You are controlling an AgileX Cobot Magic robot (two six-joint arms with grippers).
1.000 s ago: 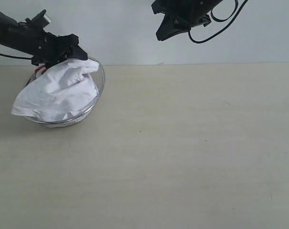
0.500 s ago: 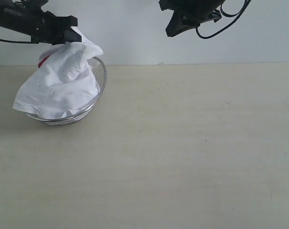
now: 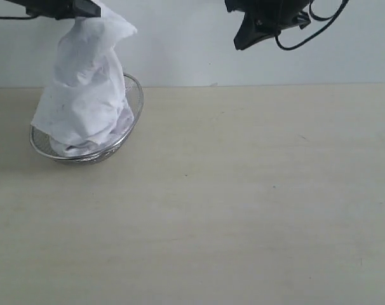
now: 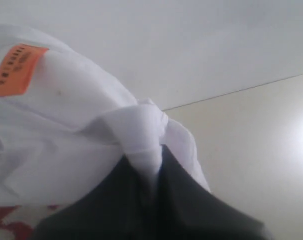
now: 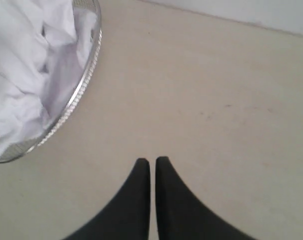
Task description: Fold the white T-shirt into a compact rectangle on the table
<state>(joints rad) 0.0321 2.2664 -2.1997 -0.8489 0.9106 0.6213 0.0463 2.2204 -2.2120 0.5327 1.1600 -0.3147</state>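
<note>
Higher than a second ago, the left pincer [image 3: 94, 9] pinches a bunch of the white T-shirt [image 3: 84, 89]. The shirt hangs stretched below it, its lower part in the wire bowl [image 3: 136, 101] on the table [image 3: 243, 190]. Well apart, the right pincer [image 5: 152, 164] hangs pressed together above the table.

**A:** ok, what do we count here? We get one white T-shirt [image 3: 84, 89], one orange tag [image 4: 19, 69] and one wire-mesh bowl [image 3: 135, 100].

**B:** Same for us. We'd add one table [image 3: 243, 203] and two grippers, the left gripper [image 3: 91, 9] and the right gripper [image 3: 239, 44].
</note>
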